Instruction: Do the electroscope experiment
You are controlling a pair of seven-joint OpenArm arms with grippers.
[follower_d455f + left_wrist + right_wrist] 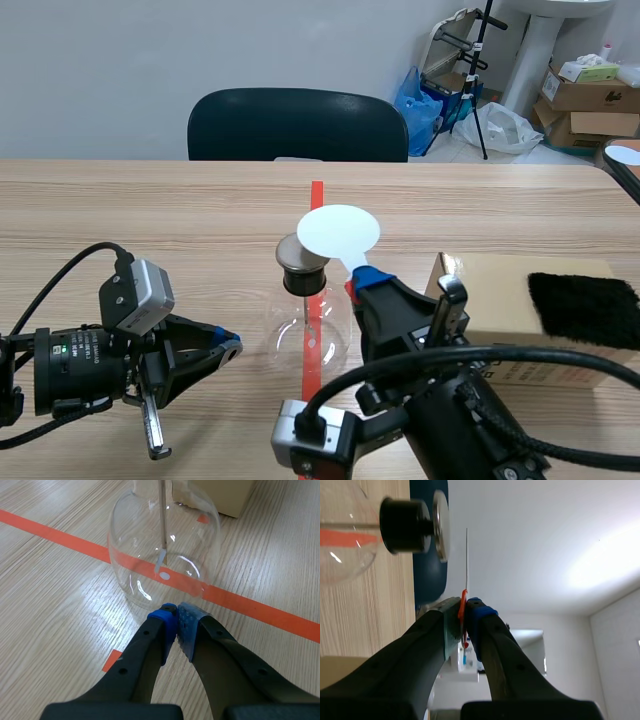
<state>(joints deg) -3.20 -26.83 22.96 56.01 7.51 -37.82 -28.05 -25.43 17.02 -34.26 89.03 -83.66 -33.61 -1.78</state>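
Upright electroscope (pixel 303 305), white disc (pixel 338 232) beside top

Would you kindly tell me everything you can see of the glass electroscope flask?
The flask is clear, round-bodied glass, standing upright on the tape line. A black stopper plugs its neck, topped by a flat metal cap. A thin rod hangs inside, ending in a pale strip. The left gripper, shut, sits close by its base; contact is unclear.
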